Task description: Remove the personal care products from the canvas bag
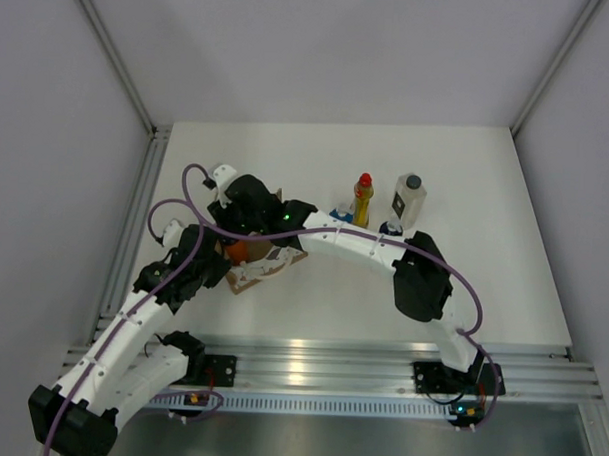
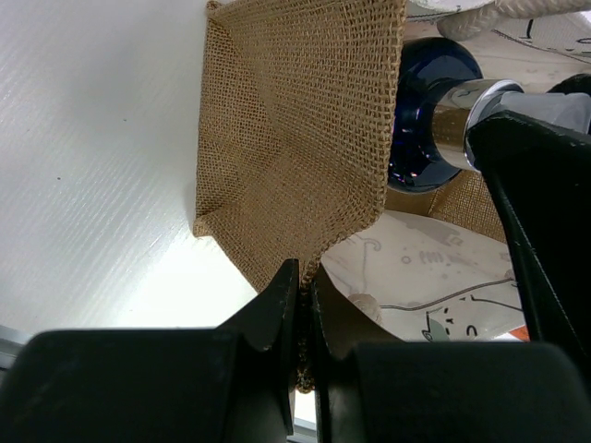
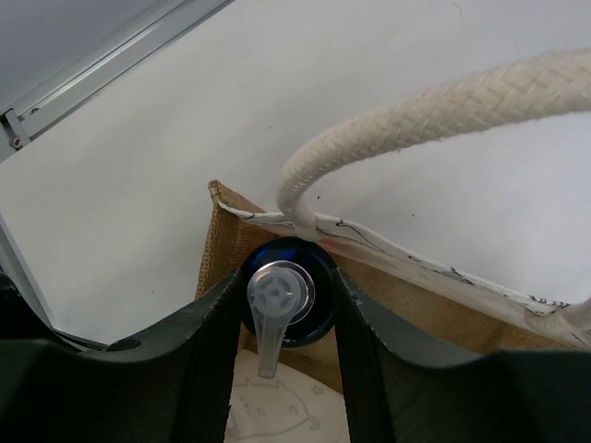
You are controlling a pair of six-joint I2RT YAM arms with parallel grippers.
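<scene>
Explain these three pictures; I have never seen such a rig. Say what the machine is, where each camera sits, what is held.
Two robot arms are bolted at the near edge of a white table. One picture looks down on both; the other two come from a camera on each wrist. The left gripper pinches the canvas bag by its edge. The right gripper is closing on a blue bottle in the bag's mouth. A yellow bottle with red cap and a whitish square bottle stand on the table.

The canvas bag (image 2: 295, 138) is showing a coarse, open burlap weave, rough and matt, while its rope handle (image 3: 416, 109) is looking like braided cotton. The blue bottle (image 2: 420, 129) is gleaming, glossy, with a mirror-bright metallic collar; the table (image 2: 92, 138) is lying smooth, faintly sheened white.
</scene>
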